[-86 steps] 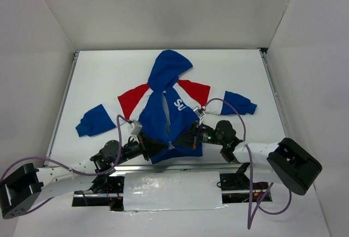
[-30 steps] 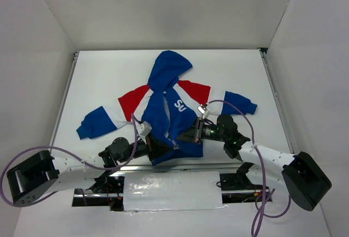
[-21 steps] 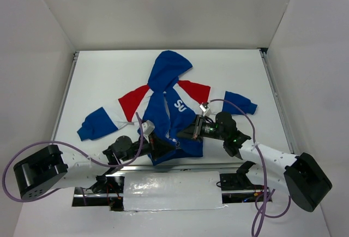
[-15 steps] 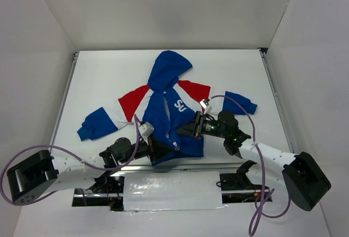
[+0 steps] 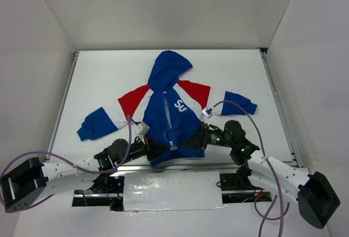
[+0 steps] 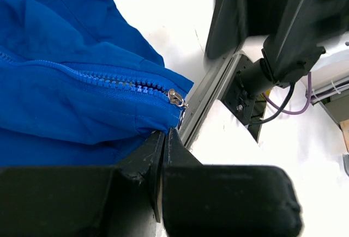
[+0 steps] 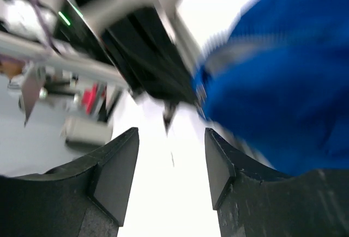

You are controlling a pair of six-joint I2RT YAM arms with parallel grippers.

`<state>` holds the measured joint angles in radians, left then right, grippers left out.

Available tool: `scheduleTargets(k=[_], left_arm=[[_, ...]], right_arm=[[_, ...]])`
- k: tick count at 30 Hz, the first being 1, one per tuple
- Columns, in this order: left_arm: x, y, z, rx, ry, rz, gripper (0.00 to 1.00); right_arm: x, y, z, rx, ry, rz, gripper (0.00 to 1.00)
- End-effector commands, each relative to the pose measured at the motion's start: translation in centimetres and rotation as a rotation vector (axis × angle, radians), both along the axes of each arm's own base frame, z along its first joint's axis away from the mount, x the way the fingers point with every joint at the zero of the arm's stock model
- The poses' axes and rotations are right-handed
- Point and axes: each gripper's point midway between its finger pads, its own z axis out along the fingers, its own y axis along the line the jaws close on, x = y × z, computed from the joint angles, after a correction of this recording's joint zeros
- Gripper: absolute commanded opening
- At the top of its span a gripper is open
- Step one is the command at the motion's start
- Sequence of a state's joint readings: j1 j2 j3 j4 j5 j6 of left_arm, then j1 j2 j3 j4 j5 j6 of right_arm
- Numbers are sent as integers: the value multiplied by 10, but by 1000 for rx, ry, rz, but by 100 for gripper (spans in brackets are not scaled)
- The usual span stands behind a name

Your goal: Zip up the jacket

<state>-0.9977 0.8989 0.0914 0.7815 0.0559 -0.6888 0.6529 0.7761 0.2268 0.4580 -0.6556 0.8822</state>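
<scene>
The blue jacket (image 5: 174,106) lies flat on the white table, hood pointing away, with red and white bands on its sleeves. Its zip is open above the slider (image 6: 175,97), which sits at the bottom hem. My left gripper (image 5: 157,151) is shut on the hem just below that slider, and blue cloth (image 6: 82,101) runs into the closed tips of the gripper (image 6: 165,134). My right gripper (image 5: 188,143) hovers at the hem's right side. Its wrist view is blurred: the gripper (image 7: 172,139) stands open with nothing in it, and the jacket (image 7: 283,84) fills the upper right.
A metal rail (image 6: 207,101) runs along the table's near edge right under the hem. A foil-covered plate (image 5: 172,190) lies between the arm bases. Purple cables (image 5: 248,139) loop off both arms. White walls enclose the table on three sides.
My right gripper has opened, let go of the jacket front and drawn back toward the near edge. My left gripper has kept its hold on the hem.
</scene>
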Motion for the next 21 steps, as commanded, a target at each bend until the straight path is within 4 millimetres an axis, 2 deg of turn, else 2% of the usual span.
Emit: scheduleTargets(k=[1, 2, 4, 7, 11, 14, 15, 21], left_arm=[[1, -2, 16, -63, -18, -1, 0], [2, -2, 18, -66, -22, -2, 0], [0, -5, 20, -66, -21, -16, 0], [-1, -6, 23, -73, -25, -27, 0], [-2, -7, 27, -85, -27, -36, 0], [-3, -7, 29, -92, -28, -42, 0], [-3, -7, 30, -92, -28, -40, 0], [-2, -7, 31, -98, -23, -36, 0]], right_arm=[[-26, 7, -21, -13, 31, 79, 59], [-39, 13, -24, -21, 34, 114, 59], [-44, 19, -27, -30, 27, 109, 59], [-39, 20, -26, -6, 29, 47, 58], [-19, 16, -26, 2, 22, -76, 61], [-16, 18, -28, 3, 34, -86, 62], [-16, 20, -34, -13, 53, -84, 62], [-20, 30, -34, 20, 72, -34, 61]])
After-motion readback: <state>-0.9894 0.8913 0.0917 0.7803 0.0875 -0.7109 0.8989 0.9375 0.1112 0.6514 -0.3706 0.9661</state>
